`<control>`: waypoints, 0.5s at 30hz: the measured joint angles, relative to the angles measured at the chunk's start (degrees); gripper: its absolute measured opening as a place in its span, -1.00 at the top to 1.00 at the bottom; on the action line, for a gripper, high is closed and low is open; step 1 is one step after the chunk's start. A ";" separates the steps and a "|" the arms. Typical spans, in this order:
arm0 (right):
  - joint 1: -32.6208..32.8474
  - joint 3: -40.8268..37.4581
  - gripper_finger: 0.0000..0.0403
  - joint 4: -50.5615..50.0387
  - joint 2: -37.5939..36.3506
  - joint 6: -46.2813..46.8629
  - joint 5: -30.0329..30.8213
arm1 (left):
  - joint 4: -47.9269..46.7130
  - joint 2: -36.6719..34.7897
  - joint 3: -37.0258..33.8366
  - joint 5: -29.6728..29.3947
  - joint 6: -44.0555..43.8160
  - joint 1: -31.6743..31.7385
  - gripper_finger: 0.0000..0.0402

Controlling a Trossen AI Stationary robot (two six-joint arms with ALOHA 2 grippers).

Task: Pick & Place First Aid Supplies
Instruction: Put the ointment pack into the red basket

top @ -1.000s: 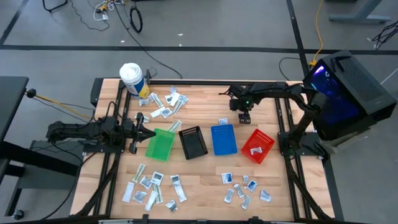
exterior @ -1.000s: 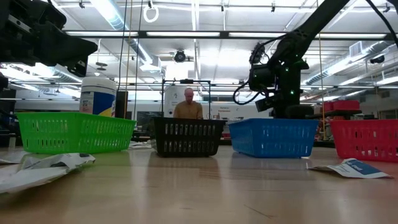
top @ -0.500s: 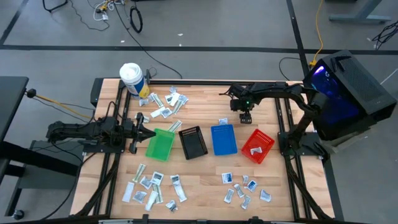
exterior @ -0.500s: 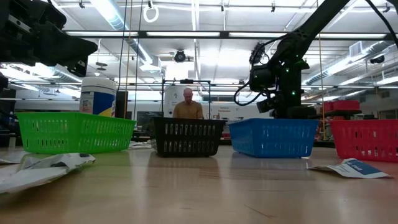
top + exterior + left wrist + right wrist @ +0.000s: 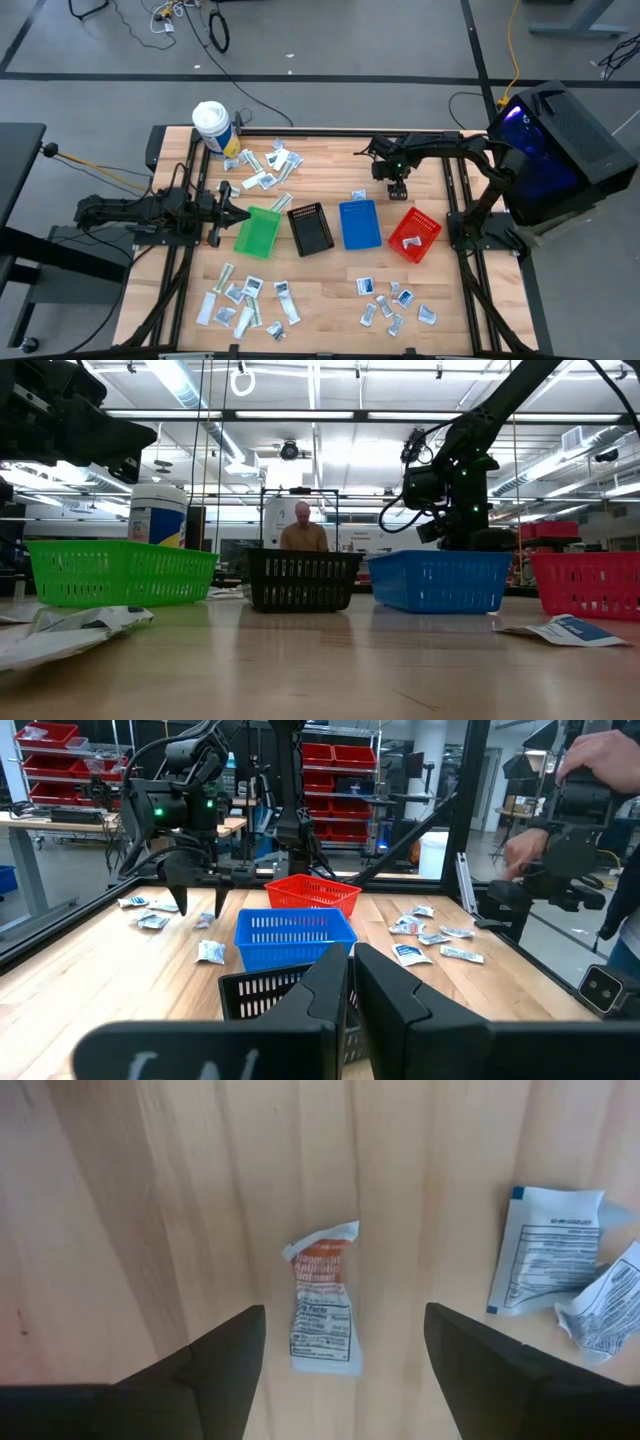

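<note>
The first aid supplies lie in piles: a far-left one (image 5: 265, 165), a near-left one (image 5: 245, 305) and a near-right one (image 5: 395, 305). My right gripper (image 5: 396, 188) hangs open, pointing down, over the far right of the table behind the blue bin (image 5: 360, 224). In its wrist view an orange-printed white sachet (image 5: 325, 1312) lies flat on the wood between the spread fingers (image 5: 215, 1360), apart from them. Two more sachets (image 5: 548, 1265) lie beside it. My left gripper (image 5: 350, 990) waits shut and level at the table's left, beside the green bin (image 5: 258, 232).
Green, black (image 5: 311, 228), blue and red (image 5: 414, 235) bins stand in a row across the middle; a white sachet lies in the red one. A white tub (image 5: 212, 125) stands at the far left corner. A person (image 5: 303, 530) shows beyond the table.
</note>
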 joint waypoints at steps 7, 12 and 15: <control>0.11 0.00 -0.36 0.25 -0.01 -1.07 -0.05 | 0.01 0.00 -0.01 0.00 0.00 0.00 0.84; 0.19 0.00 -0.36 1.04 0.55 -0.69 -0.22 | 0.00 -0.01 -0.01 0.00 0.00 0.00 0.84; 0.58 -0.02 -0.36 0.91 1.85 -0.50 0.21 | 0.00 0.00 -0.01 0.00 0.00 0.00 0.84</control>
